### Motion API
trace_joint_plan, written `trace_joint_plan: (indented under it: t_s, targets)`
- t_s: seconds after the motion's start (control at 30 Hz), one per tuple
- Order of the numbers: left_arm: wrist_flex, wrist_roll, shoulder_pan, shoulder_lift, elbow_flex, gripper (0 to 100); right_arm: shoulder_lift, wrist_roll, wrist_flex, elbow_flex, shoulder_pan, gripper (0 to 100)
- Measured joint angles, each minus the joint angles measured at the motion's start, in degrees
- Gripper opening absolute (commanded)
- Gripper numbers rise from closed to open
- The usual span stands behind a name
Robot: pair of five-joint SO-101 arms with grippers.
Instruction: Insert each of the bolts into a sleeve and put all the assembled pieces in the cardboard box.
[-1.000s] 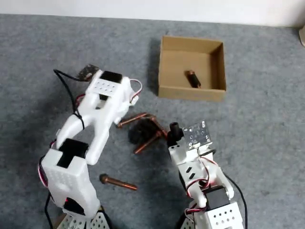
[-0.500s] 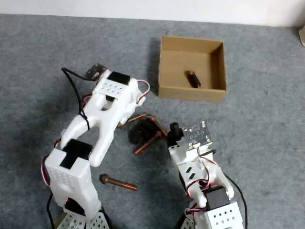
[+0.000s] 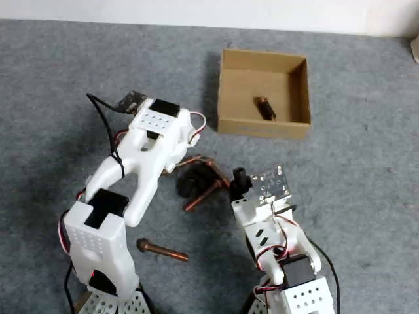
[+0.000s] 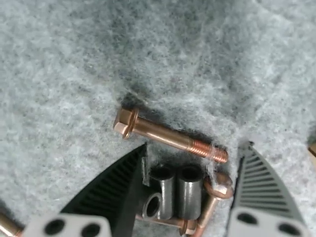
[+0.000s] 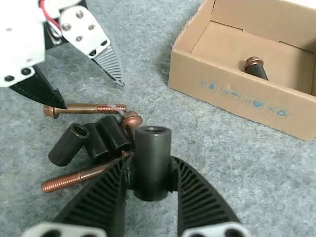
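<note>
A pile of black sleeves (image 3: pixel 191 180) and copper bolts lies mid-table. My left gripper (image 4: pixel 192 173) hangs open just over it, its fingers either side of two sleeves (image 4: pixel 177 190), with one bolt (image 4: pixel 168 138) lying just beyond the tips. In the right wrist view the left gripper (image 5: pixel 84 84) straddles that bolt (image 5: pixel 84 108). My right gripper (image 5: pixel 150 182) is shut on an upright black sleeve (image 5: pixel 152 160), close to the pile (image 5: pixel 94 140); from above the held sleeve (image 3: pixel 239 176) stands right of the pile. The cardboard box (image 3: pixel 262 127) holds one assembled piece (image 3: pixel 264 108).
A lone bolt (image 3: pixel 162 250) lies near the front between the two arm bases. Another bolt (image 5: pixel 81 178) lies beside my right gripper's finger. The box's near wall (image 5: pixel 237 94) rises beyond the pile. Grey felt covers the table.
My left arm has moved a little to the right, bringing its gripper over the pile. The right arm and its sleeve have kept still.
</note>
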Motion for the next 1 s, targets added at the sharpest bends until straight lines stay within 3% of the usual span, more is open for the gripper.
trace_joint_plan:
  t_s: [0.27, 1.0]
  targets:
    - [5.0, 2.1, 0.0, 0.0, 0.4, 27, 0.0, 0.0, 0.0, 0.0, 0.0, 0.5]
    - [8.9, 2.2, 3.5, 0.0, 1.6, 27, 0.0, 0.0, 0.0, 0.0, 0.0, 0.5]
